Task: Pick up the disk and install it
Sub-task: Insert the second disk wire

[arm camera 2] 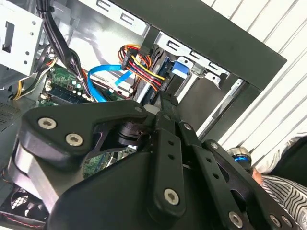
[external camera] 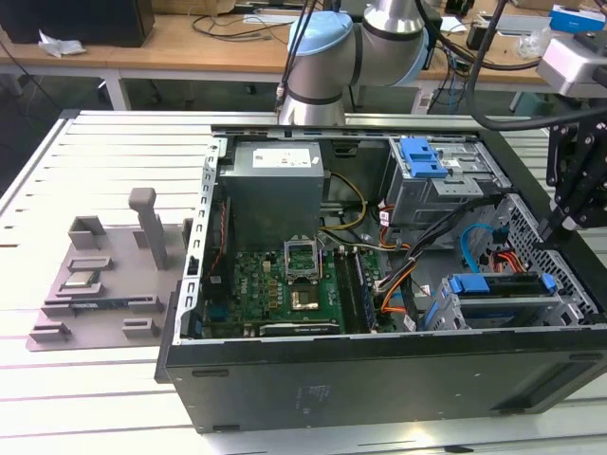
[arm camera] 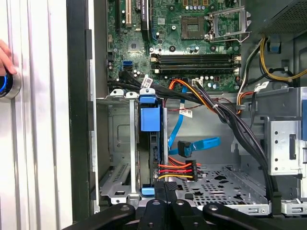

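Note:
The disk (external camera: 500, 285) stands on edge in the lower drive bay of the open computer case (external camera: 379, 374), at the exterior view's right, its blue rail frame facing up. In the first wrist view the disk (arm camera: 150, 120) sits between the bay's metal walls, with a red, yellow and black power plug (arm camera: 177, 170) at its end. My gripper (external camera: 548, 230) hangs above the case's right end, apart from the disk, its black fingers (arm camera: 165, 188) together with nothing between them. The second wrist view shows the gripper (arm camera 2: 163, 99) pointing straight down, apart from the blue rail (arm camera 2: 179, 67).
Inside the case lie a green motherboard (external camera: 275, 284), a grey power supply (external camera: 275, 180), an upper drive cage with a blue latch (external camera: 424, 156) and loose cables (arm camera: 201, 143). A grey parts fixture (external camera: 104, 275) lies left of the case. A person's hand (arm camera: 4, 57) rests by a blue-lit button (arm camera: 5, 85).

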### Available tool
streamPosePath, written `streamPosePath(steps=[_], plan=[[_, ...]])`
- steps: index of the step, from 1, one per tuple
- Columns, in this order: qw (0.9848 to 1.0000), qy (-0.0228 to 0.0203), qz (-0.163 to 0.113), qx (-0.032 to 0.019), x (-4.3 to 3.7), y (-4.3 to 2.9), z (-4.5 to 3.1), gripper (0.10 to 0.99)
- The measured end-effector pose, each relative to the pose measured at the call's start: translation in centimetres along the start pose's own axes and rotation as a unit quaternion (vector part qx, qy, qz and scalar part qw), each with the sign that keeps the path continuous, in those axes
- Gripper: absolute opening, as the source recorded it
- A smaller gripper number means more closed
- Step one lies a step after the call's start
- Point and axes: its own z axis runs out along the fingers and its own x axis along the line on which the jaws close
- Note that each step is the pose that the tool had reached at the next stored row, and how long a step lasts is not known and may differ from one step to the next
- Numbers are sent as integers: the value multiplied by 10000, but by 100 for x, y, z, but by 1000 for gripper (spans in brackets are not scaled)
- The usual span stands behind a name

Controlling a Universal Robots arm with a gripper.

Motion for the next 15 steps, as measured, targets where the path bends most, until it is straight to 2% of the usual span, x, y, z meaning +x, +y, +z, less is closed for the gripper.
streamPosePath(steps=[4, 5, 6, 8, 13, 14, 15], plan=[[10000, 0, 0, 0, 0, 0, -2, 114], [10000, 0, 0, 0, 0, 0, -3, 235], [10000, 0, 0, 0, 0, 0, -4, 302], [10000, 1, 0, 0, 0, 0, -5, 302], [10000, 0, 0, 0, -22, 134, 4, 302], [10000, 0, 0, 0, -37, 178, 19, 302], [10000, -1, -23, 1, -143, 242, 60, 302]])
